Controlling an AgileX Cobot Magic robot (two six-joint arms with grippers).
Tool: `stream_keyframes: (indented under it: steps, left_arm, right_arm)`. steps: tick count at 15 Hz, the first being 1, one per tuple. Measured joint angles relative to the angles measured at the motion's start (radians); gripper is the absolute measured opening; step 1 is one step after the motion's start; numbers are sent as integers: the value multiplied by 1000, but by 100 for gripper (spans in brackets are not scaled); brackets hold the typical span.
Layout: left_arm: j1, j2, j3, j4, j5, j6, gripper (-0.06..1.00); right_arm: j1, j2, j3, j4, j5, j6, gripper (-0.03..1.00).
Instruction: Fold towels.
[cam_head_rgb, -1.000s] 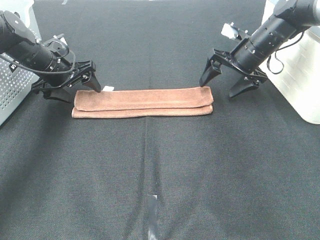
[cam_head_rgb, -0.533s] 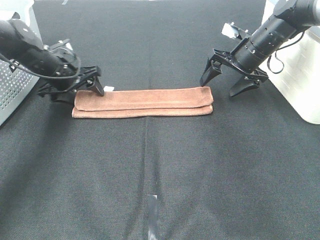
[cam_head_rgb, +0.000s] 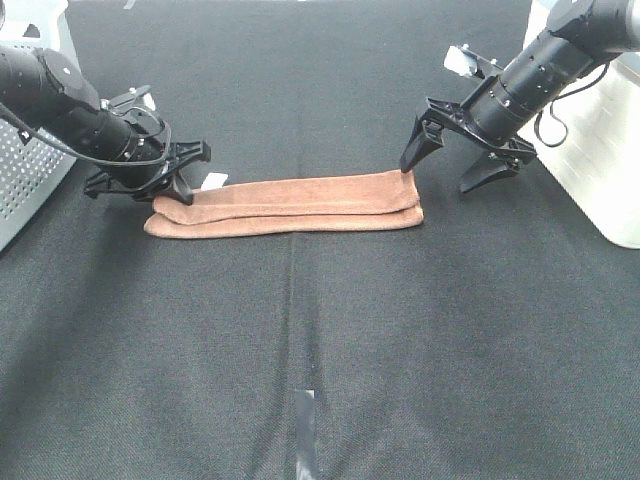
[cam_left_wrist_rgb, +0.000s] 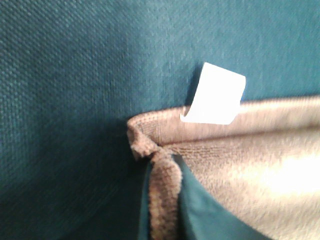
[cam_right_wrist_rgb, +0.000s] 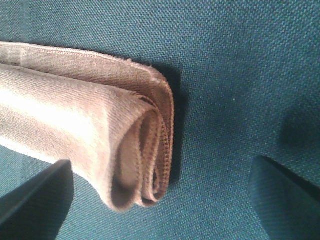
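R gripper (cam_head_rgb: 438, 178) spread wide, one fingertip touching folded towel (cam_head_rgb: 290, 205) at its near end, other above black cloth (cam_head_rgb: 320, 330). L gripper (cam_head_rgb: 160, 190) at opposite end, white tag (cam_left_wrist_rgb: 214, 94) just beside; nearly closed.

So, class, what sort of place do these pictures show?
Probably a robotics lab bench: a left arm and a right arm flank one towel on a black-covered table with a tape mark.

Black woven tabletop (cam_head_rgb: 320, 330), grey tape strip (cam_head_rgb: 305, 430), white box (cam_head_rgb: 610, 180), perhaps plastic, right, perforated panel (cam_head_rgb: 20, 190) left
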Motion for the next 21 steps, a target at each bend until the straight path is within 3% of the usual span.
stream_keyframes:
  steps: [5, 7, 9, 11, 14, 16, 18, 19, 21]
  left_arm:
    - [41, -108, -31, 147, 97, -20, 8]
    - [38, -125, -110, 213, 183, -92, 8]
    - [13, -126, -196, 230, 278, -168, 8]
    - [-38, -126, -254, 223, 299, -220, 8]
    - [-133, -91, -319, 135, 295, -263, 8]
    - [-197, -19, -350, 53, 241, -304, 8]
    - [-222, 7, -359, 26, 211, -320, 9]
    - [-242, 32, -375, 17, 177, -344, 14]
    - [-278, 69, -401, 12, 109, -412, 34]
  right_arm:
    - [0, 0, 0, -1, -1, 0, 89]
    - [0, 0, 0, -1, 0, 0, 89]
    - [0, 0, 0, -1, 1, 0, 89]
    - [0, 0, 0, 0, 15, 0, 89]
    - [0, 0, 0, 23, 22, 0, 89]
    - [0, 0, 0, 27, 38, 0, 89]
    - [0, 0, 0, 27, 45, 0, 89]
    - [0, 0, 0, 27, 45, 0, 89]
    - [0, 0, 0, 27, 46, 0, 89]
